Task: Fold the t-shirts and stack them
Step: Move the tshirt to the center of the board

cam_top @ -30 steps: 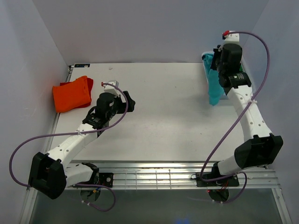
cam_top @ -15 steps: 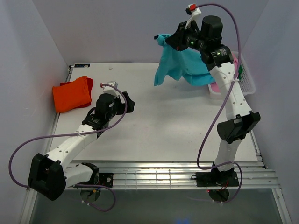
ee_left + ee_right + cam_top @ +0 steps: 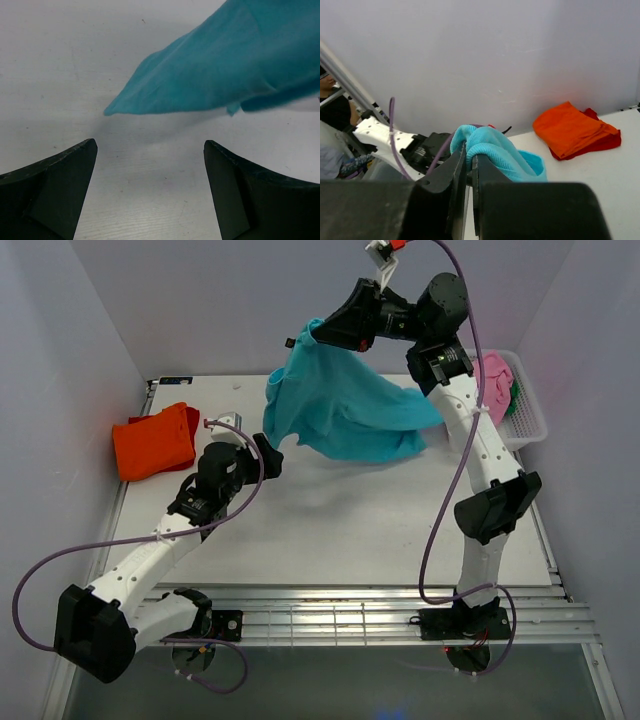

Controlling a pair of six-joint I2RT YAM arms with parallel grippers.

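My right gripper (image 3: pixel 318 333) is raised high over the table's back middle, shut on a bunched edge of the teal t-shirt (image 3: pixel 340 405), which hangs spread below it; the pinched fold of the teal t-shirt (image 3: pixel 487 145) shows between the jaws. A folded orange t-shirt (image 3: pixel 153 442) lies at the table's left edge, and the orange t-shirt (image 3: pixel 575 130) also appears in the right wrist view. A pink t-shirt (image 3: pixel 492 380) with a bit of green sits in the basket. My left gripper (image 3: pixel 268 458) is open low over the table, just under the teal shirt's hanging corner (image 3: pixel 150 97).
A white lattice basket (image 3: pixel 528 405) stands at the table's back right corner. Walls close in the table on the left, back and right. The left arm (image 3: pixel 395 142) shows behind the held cloth in the right wrist view.
My right gripper has lifted the teal t-shirt out of the basket and swung it leftward and up over the table's middle. The left arm has barely moved.
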